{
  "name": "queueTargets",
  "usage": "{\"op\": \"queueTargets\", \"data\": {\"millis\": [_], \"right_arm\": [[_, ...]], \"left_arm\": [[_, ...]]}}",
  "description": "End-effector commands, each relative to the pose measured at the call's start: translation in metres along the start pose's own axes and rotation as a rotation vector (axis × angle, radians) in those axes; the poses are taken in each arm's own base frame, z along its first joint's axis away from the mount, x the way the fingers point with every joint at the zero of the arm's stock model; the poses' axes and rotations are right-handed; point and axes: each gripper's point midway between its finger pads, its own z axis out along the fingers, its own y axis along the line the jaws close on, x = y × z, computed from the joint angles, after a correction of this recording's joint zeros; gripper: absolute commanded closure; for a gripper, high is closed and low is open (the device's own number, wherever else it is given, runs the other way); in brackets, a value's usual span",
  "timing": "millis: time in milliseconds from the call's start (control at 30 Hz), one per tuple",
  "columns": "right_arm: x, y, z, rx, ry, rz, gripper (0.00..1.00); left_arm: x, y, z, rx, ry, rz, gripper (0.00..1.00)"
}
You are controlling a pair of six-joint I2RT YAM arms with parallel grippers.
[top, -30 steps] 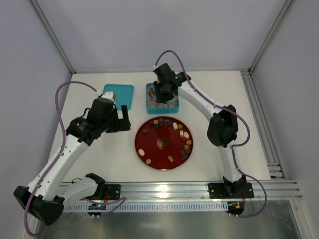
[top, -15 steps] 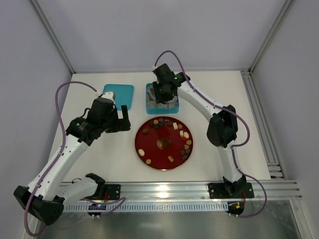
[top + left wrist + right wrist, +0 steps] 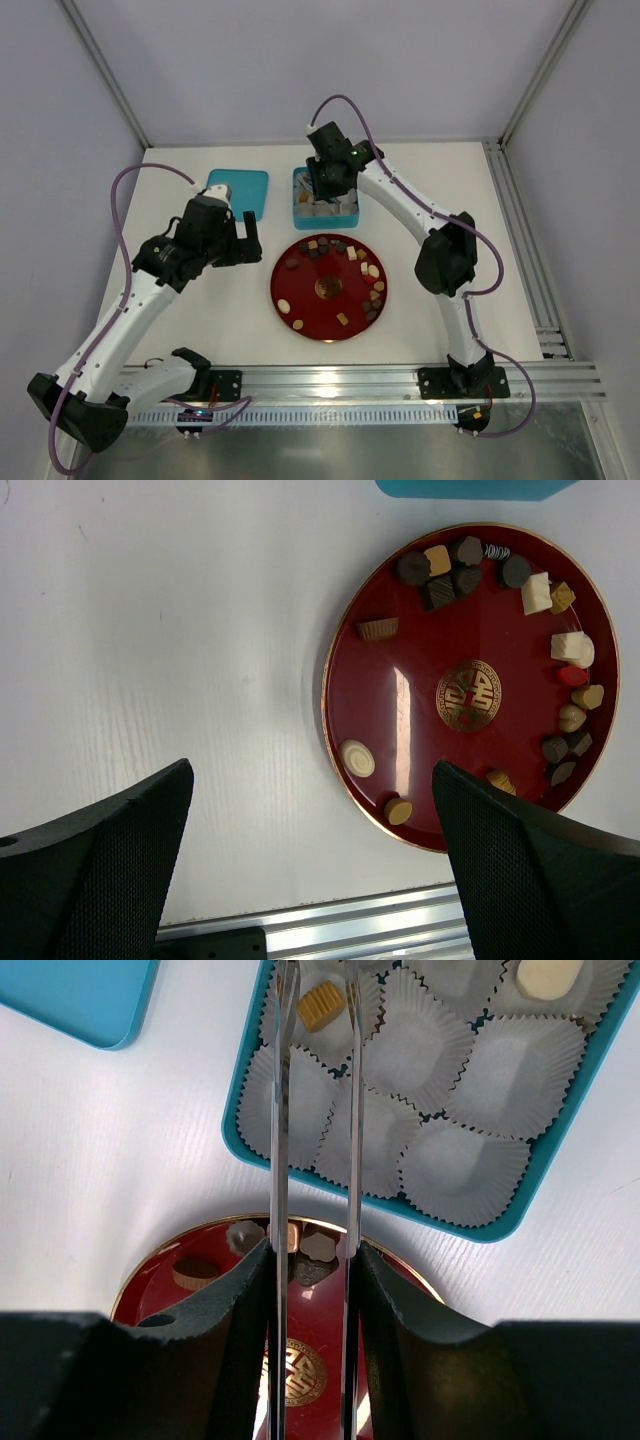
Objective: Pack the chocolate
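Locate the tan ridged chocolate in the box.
Right wrist view, top centre: the tan chocolate sits in a paper cup by the teal box wall on that view's left, between the right gripper fingers.

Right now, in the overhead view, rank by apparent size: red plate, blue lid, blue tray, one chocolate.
Largest: red plate.
Next: blue lid and blue tray look alike. The right arm partly hides the tray, so they stay unranked.
Smallest: chocolate.
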Motion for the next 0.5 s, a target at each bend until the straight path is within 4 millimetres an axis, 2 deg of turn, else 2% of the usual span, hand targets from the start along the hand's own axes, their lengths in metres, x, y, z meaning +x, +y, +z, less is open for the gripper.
{"op": "queueTargets", "data": {"millis": [0, 33, 133, 167, 233, 267, 333, 433, 467], "right_arm": [[-0.026, 0.000, -0.036, 0.005, -0.095, -0.014, 0.60], [-0.029, -0.001, -0.047, 0.007, -0.112, -0.011, 0.60], [-0.024, -0.005, -0.060, 0.013, -0.115, -0.005, 0.60], [-0.028, -0.005, -0.076, 0.008, -0.142, 0.001, 0.60], [-0.014, -0.010, -0.080, 0.014, -0.122, 0.004, 0.60], [-0.004, -0.012, -0.093, 0.011, -0.122, 0.011, 0.60], [0.007, -0.014, -0.105, 0.003, -0.123, 0.015, 0.60], [0.038, -0.027, -0.129, 0.022, -0.101, 0.017, 0.60], [0.059, -0.032, -0.126, 0.028, -0.058, 0.013, 0.61]], "left_arm": [[-0.015, -0.002, -0.005, 0.010, -0.053, 0.001, 0.00], [-0.015, -0.003, -0.005, 0.010, -0.053, 0.001, 0.00], [-0.015, -0.003, -0.005, 0.010, -0.053, -0.001, 0.00], [-0.016, -0.003, -0.005, 0.013, -0.055, -0.001, 0.00], [-0.016, -0.004, -0.004, 0.014, -0.054, -0.003, 0.00], [-0.016, -0.004, -0.005, 0.014, -0.054, -0.003, 0.00], [-0.016, -0.004, -0.005, 0.016, -0.055, -0.005, 0.00], [-0.016, -0.005, -0.005, 0.018, -0.056, -0.006, 0.00], [-0.017, -0.005, -0.005, 0.020, -0.057, -0.005, 0.00]]}}
